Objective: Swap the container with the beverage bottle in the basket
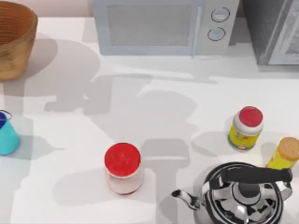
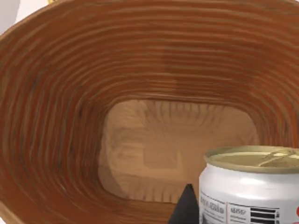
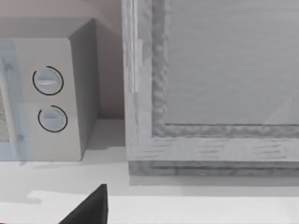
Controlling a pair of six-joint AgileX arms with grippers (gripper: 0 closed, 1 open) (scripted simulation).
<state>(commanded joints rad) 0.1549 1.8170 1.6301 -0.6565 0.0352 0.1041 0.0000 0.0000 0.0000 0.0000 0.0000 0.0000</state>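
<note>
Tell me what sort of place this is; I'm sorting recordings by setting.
Most likely a rendered kitchen counter: a microwave stands along the back of the white table, a shiny kettle sits at the front right, and a red-lidded jar stands nearby.

Two AgileX end effectors, one aimed into the basket, one facing the back of the tabletop

In the left wrist view, the left end effector (image 2: 187, 207) shows as a dark pointed tip. It is aimed down into the ribbed inside of the basket (image 2: 56, 116) and sits just beside the beverage bottle (image 2: 247, 186); whether it touches or grips the bottle cannot be told. In the right wrist view, the right end effector (image 3: 88, 209) shows as a dark slanted wedge above the white tabletop (image 3: 196, 205). It faces the microwave (image 3: 46, 98) and its two knobs, carrying nothing that can be seen.
</note>
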